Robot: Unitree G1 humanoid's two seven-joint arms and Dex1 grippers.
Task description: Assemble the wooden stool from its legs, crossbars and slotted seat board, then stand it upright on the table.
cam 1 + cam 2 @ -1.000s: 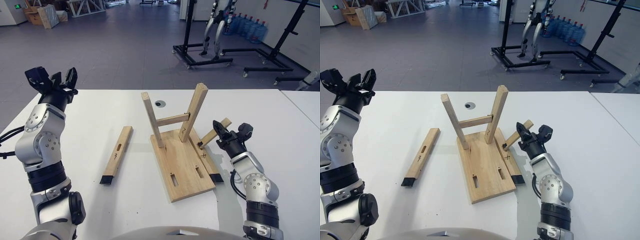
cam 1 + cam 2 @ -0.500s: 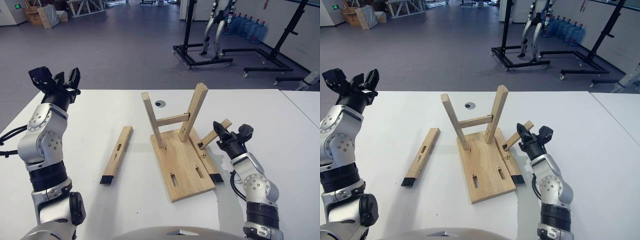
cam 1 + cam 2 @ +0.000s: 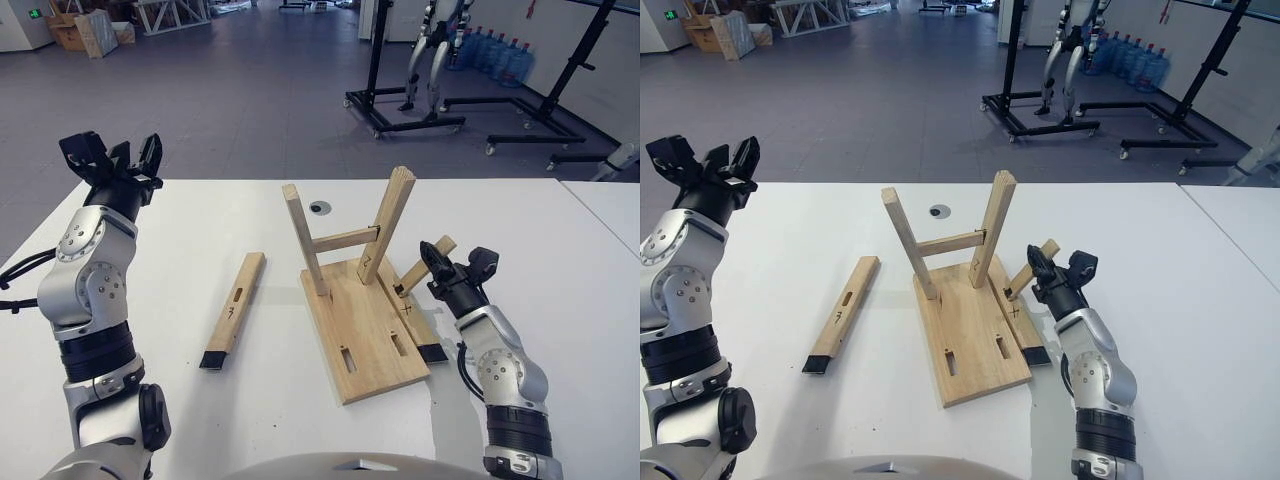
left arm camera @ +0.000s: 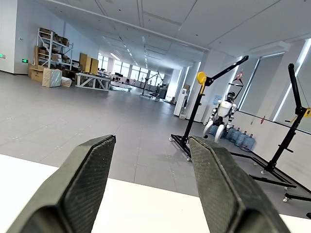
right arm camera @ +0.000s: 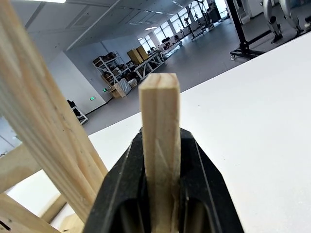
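Clamping a short crossbar (image 3: 415, 275) near its upper end, the right gripper (image 3: 447, 264) sits at about 3 o'clock from the board (image 3: 365, 345), which lies flat in the middle of the table (image 3: 200, 230). The crossbar slants down toward the board's right edge, its low end close to a leg (image 3: 422, 338) lying along that edge. Two standing legs (image 3: 303, 240) are set in the board's far slots, joined by a fitted bar (image 3: 345, 240). A fourth leg (image 3: 235, 310) lies at 9 o'clock, well apart from the board. The left gripper (image 3: 112, 158), fingers spread and holding nothing, hangs raised at the table's 10 o'clock corner.

The wood looks light, stiff and dry, with little risk of slipping. Tenon ends could chip if forced in askew, so a hold near mid-length, leaving the ends free, seems best. Small dark marks show on one standing leg and the leg by the board.
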